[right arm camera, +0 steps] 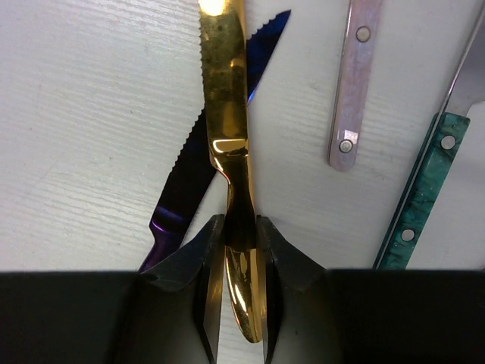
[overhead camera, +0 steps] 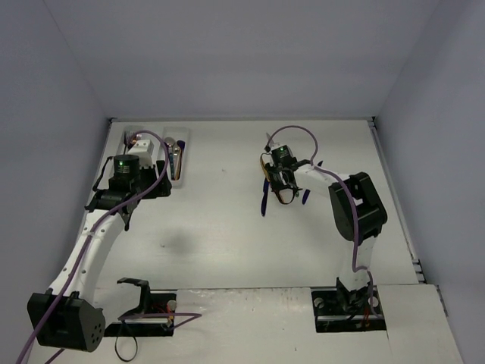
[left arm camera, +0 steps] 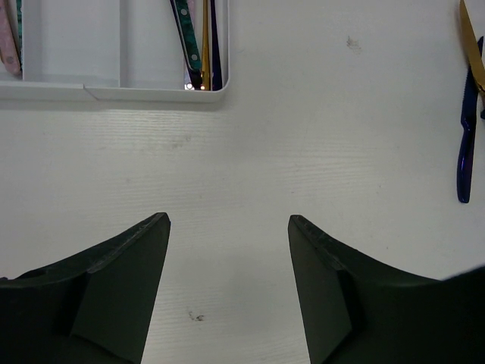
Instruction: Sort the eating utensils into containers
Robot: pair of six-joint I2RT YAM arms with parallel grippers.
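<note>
My right gripper (right arm camera: 241, 227) is shut on the handle of a gold knife (right arm camera: 226, 98), which lies across a dark blue serrated knife (right arm camera: 193, 182) on the table. To their right lie a pink-handled utensil (right arm camera: 355, 83) and a teal-handled one (right arm camera: 420, 189). My left gripper (left arm camera: 227, 221) stands open over bare table, just short of the near end of the white tray (left arm camera: 98, 92). Its right compartment holds teal, gold and dark blue utensils (left arm camera: 198, 45). A pink handle (left arm camera: 9, 38) shows in the left compartment. The middle compartment looks bare in this view.
The tray (overhead camera: 184, 136) sits at the table's far left, partly hidden by the left arm. The loose utensils cluster under the right arm (overhead camera: 282, 186), mid-right of the table. White walls enclose the table at the back and on both sides.
</note>
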